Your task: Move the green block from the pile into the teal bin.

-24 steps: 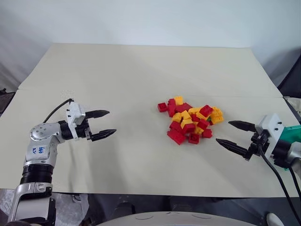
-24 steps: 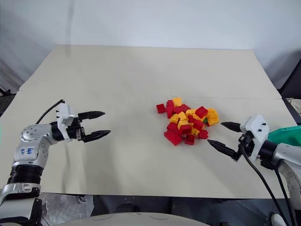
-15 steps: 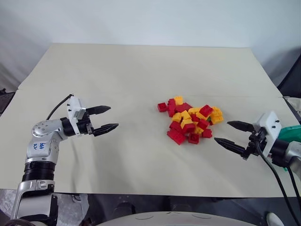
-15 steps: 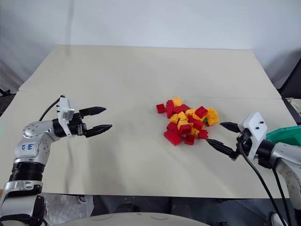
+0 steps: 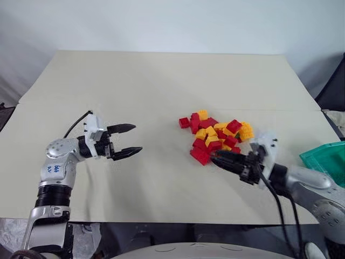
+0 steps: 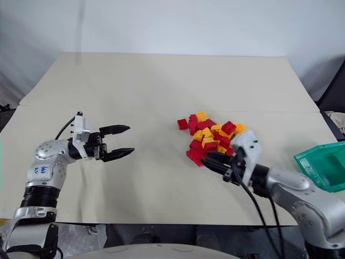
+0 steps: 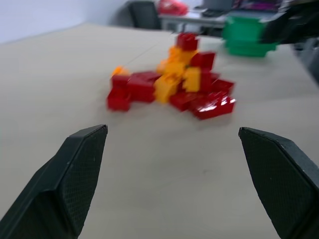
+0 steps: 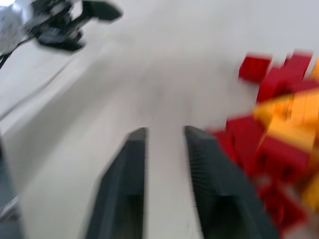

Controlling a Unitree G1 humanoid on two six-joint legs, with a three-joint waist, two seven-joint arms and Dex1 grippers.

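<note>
A: While the green block stays buried in the pile (image 5: 218, 135), where does it sit?
B: Just beyond the right gripper (image 6: 215, 159), whose jaws are nearly pressed together. Part them before probing.
A: The left gripper (image 5: 129, 140)?
B: Spread, empty, well apart. The teal bin (image 6: 322, 164) is cut off.

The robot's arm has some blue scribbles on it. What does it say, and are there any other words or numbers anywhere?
Blue handwriting on the left arm's silver casing: too small to read for certain; it looks like a few digits or letters on two lines.
No readable text on the left gripper, the right gripper, the pile of red and yellow-orange bricks, the teal bin or the table.
</note>
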